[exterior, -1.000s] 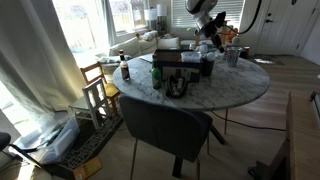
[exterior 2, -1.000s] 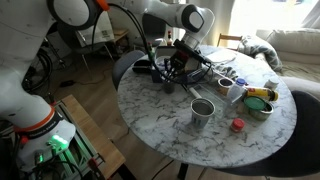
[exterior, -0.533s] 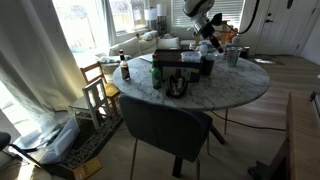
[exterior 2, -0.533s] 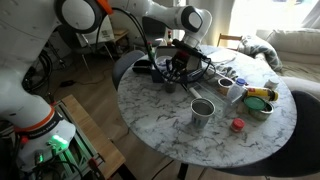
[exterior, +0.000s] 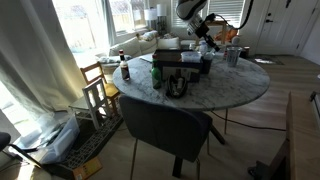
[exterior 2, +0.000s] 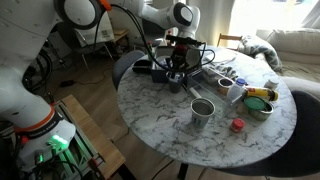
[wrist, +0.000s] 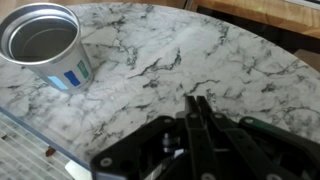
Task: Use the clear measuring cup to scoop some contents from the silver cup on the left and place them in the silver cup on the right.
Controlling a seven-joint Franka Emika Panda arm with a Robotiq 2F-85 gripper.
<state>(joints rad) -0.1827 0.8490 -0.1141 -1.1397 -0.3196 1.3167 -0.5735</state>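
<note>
No legible text anywhere; blue label (wrist: 68,77) on the silver cup (wrist: 40,42) unreadable.

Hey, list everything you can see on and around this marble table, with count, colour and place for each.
Table: one, white marble with grey veins, round, mid-scene.
Silver cup: one, metal, on the table, apart from the tool.
Small red item: one, red, beside the silver cup.
Tin: one, silver and green, near the table edge.
Bottles: several, dark and green, window side of the table.
Dark chairs: two, grey, at the table.
Wooden chair: one, brown, by the window.
Arm: one, white, over the table.
Tool: one, black, shut, low over the table.
</note>
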